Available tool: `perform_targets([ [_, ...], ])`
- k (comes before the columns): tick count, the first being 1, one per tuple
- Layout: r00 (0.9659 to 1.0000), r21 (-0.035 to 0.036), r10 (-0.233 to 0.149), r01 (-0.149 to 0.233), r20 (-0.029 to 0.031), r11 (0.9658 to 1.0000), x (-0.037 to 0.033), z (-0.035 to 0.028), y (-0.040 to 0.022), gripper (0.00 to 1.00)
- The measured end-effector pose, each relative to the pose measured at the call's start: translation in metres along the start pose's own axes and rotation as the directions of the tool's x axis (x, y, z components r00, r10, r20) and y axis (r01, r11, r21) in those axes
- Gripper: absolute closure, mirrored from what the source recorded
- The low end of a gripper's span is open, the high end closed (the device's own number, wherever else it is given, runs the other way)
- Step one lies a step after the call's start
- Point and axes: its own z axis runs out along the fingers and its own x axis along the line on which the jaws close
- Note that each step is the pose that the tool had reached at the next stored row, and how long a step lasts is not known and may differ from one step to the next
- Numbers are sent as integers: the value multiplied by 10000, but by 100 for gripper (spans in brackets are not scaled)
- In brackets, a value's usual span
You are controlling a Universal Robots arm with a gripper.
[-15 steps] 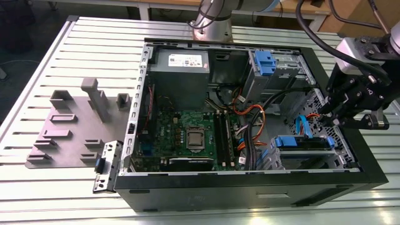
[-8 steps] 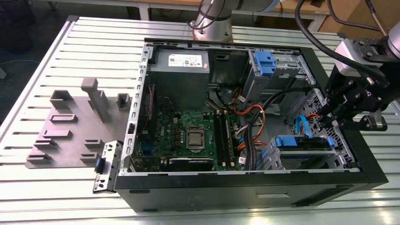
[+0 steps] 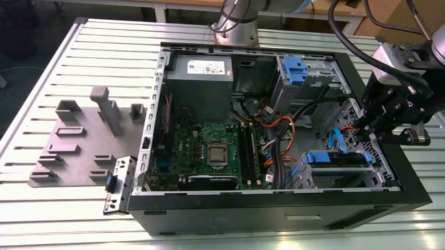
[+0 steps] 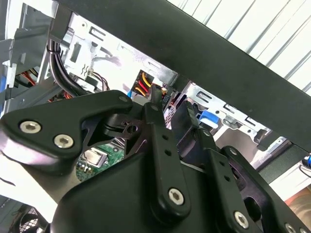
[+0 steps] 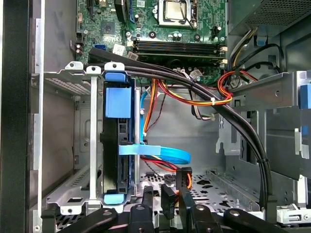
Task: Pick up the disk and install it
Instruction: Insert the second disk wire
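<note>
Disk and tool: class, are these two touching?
Apart. In the first wrist view the disk stands in its cage, and a strip of case floor shows between it and the tool.

A silver tabletop [image 3: 56,67] made of long metal strips shines in bright light. Behind it stands a wooden bench [image 3: 187,4]. The floor [image 3: 28,31] on the exterior view's left is dark.

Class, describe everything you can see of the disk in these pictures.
The disk stands on edge in the metal drive cage of the open computer case. Its dark edge is framed by a blue plastic carrier with a broad tab. A light-blue flat cable meets its side. The gripper hangs nearby, apart from it.
</note>
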Motion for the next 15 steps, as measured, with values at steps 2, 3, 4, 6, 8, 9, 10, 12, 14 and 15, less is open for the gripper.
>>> perform_targets([
  [2,10000,0,0,0,3,10000,0,0,0,73],
  [3,10000,0,0,0,6,10000,0,0,0,79],
  [4,10000,0,0,0,7,10000,0,0,0,79],
  [6,10000,0,0,0,10,10000,0,0,0,84],
  [8,10000,0,-1,1,14,10000,0,0,0,84],
  [9,10000,0,-1,1,16,10000,0,0,0,84],
  [10,10000,0,-1,1,17,10000,0,0,0,84],
  [12,10000,0,-1,1,20,10000,0,0,0,84],
  [14,10000,-1,-1,1,24,10000,0,0,0,84],
  [15,10000,-1,-1,1,25,10000,0,0,0,84],
])
